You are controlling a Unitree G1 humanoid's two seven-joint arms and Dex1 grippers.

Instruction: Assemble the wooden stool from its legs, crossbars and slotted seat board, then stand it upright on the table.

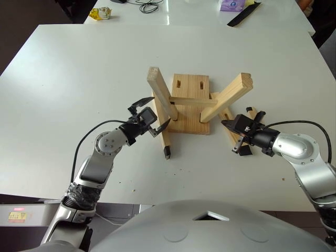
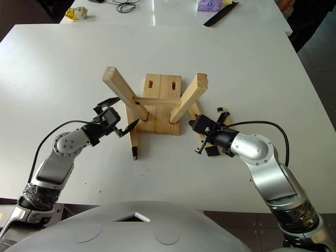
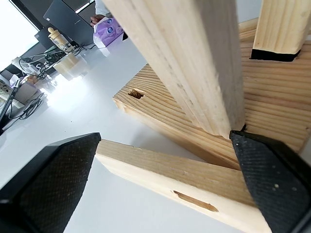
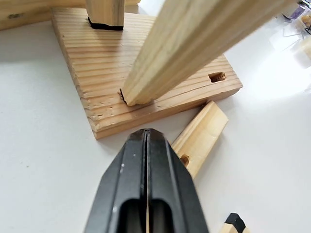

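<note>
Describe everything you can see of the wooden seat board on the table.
The seat board is a pale, grainy wooden slab lying flat on the white table. Two slots near its far edge are empty; two legs stand plugged into its near half, splaying outward, joined by a crossbar. A loose leg lies beside its near left corner.

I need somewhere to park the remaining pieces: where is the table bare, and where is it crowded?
Bare: the table well left of the seat board, and the far strip beyond it. Crowded: its left and right sides, where the left gripper hangs by a loose leg and the right gripper by loose pieces.
</note>
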